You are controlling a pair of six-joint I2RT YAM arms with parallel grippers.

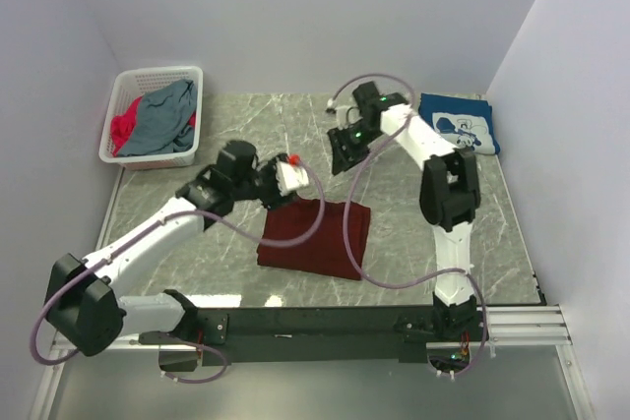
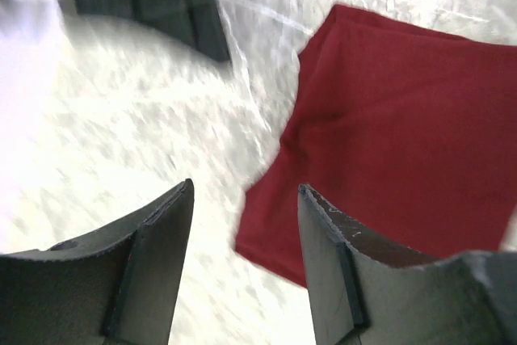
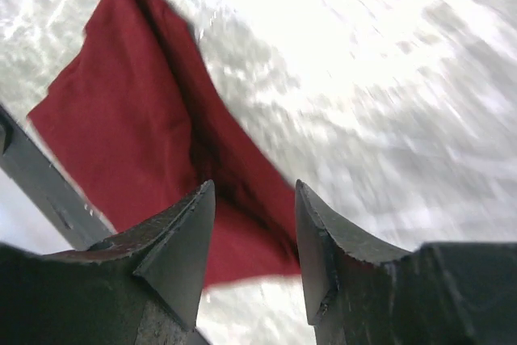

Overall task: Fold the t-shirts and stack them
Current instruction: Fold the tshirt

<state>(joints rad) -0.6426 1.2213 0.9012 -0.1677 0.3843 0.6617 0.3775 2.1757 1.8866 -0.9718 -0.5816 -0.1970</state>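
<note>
A folded maroon t-shirt point(image 1: 315, 236) lies flat on the marble table near the front middle. It also shows in the left wrist view point(image 2: 404, 127) and in the right wrist view point(image 3: 137, 127). A folded navy t-shirt with a white print point(image 1: 458, 123) lies at the back right. Grey-blue point(image 1: 162, 117) and bright-red point(image 1: 123, 130) shirts lie in the basket. My left gripper point(image 1: 287, 180) is open and empty, just off the maroon shirt's back left corner point(image 2: 245, 195). My right gripper point(image 1: 345, 156) is open and empty above the table behind the shirt point(image 3: 252, 191).
A white lattice basket point(image 1: 150, 79) stands at the back left against the wall. Cables loop from both arms over the maroon shirt. A black rail point(image 1: 325, 327) runs along the table's near edge. Walls close in at left, back and right.
</note>
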